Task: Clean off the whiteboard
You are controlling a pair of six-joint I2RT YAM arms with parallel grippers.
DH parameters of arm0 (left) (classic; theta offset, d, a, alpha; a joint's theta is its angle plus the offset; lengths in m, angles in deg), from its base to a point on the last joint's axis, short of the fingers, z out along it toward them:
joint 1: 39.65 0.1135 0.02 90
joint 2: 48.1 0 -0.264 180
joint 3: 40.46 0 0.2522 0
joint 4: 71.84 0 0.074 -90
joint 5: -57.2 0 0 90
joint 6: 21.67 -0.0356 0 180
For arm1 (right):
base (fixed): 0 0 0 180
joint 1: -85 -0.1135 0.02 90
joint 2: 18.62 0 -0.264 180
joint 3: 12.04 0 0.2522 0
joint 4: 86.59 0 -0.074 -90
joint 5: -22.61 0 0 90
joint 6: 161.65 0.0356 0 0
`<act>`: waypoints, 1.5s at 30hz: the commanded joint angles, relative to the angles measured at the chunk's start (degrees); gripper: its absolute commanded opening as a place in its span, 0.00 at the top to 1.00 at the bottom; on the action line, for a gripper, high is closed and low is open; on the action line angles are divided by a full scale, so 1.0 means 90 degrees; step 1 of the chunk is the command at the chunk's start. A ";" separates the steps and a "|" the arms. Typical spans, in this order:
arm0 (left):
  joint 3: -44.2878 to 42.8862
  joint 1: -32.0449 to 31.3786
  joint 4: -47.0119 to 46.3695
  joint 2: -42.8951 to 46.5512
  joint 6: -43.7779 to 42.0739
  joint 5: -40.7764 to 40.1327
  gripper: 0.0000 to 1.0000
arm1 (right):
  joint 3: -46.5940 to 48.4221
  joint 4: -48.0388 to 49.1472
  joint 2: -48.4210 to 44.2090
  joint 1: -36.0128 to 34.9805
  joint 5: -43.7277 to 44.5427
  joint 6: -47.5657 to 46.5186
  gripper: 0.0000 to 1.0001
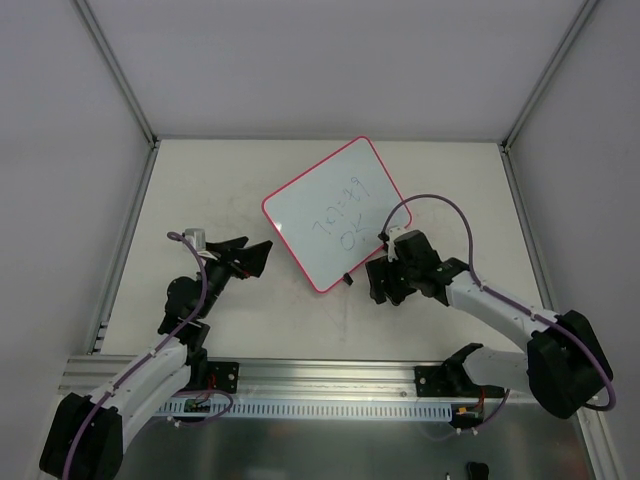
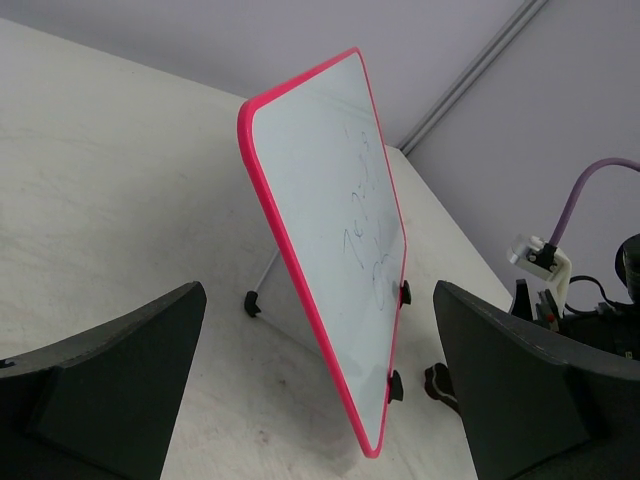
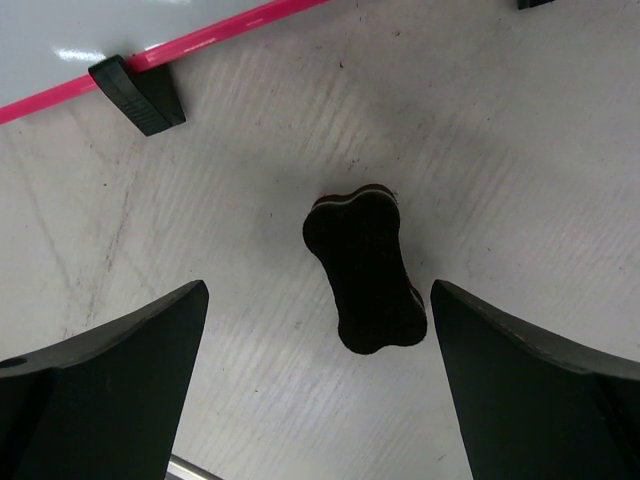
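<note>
Whiteboard (image 1: 333, 212) sits skewed, handwriting on it; left gripper (image 1: 256, 250) just beside it, right gripper (image 1: 385, 282) at its near edge.

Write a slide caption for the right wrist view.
Open right tool hovers over the black eraser on the table, beside the whiteboard's pink edge and clip.

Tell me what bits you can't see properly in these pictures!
1. Writing on the whiteboard: too small and faint from the top, too slanted in the left wrist view.
2. Eraser: hidden under the right end effector in the top view.
3. Whiteboard in the right wrist view: cut off by the top edge, just a strip of its surface, the rim and clips show.
</note>
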 commanded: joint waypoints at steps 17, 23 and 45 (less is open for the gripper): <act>-0.0047 0.0050 -0.0063 0.0311 -0.0387 -0.0196 0.01 | 0.0086 0.0282 0.0627 -0.0121 0.0243 0.0889 0.19; -0.0018 0.0050 0.0024 0.0418 -0.0416 -0.0235 0.01 | -0.0051 0.0233 0.0705 -0.0180 0.0418 0.1122 0.25; -0.0066 0.0050 -0.0005 0.0203 -0.0445 -0.0147 0.01 | 0.0134 -0.0089 0.1154 -0.0327 0.1298 0.1592 0.80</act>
